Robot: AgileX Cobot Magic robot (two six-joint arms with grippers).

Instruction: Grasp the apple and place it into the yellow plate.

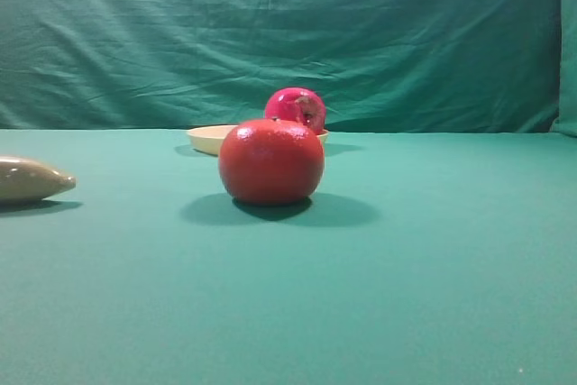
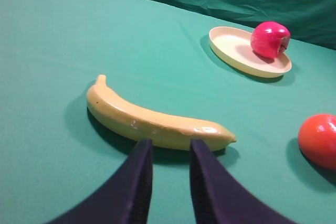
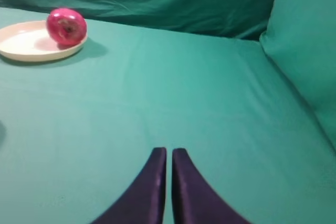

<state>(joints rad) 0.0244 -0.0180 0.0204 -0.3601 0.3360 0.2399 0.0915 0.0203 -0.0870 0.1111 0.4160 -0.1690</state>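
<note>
Three fruits lay on the green cloth [image 1: 433, 295]. From the exterior high view, the banana [image 1: 32, 178] sat at nine o'clock of the orange-red fruit [image 1: 270, 161]. The apple [image 1: 296, 106] rested inside the yellow plate [image 1: 209, 139], against its right rim, at twelve o'clock behind that fruit. The left gripper [image 2: 169, 148] hovered just short of the banana, jaws slightly parted, holding nothing. The right gripper [image 3: 169, 156] stood closed and empty, well apart from the plate, which lay at its ten o'clock.
</note>
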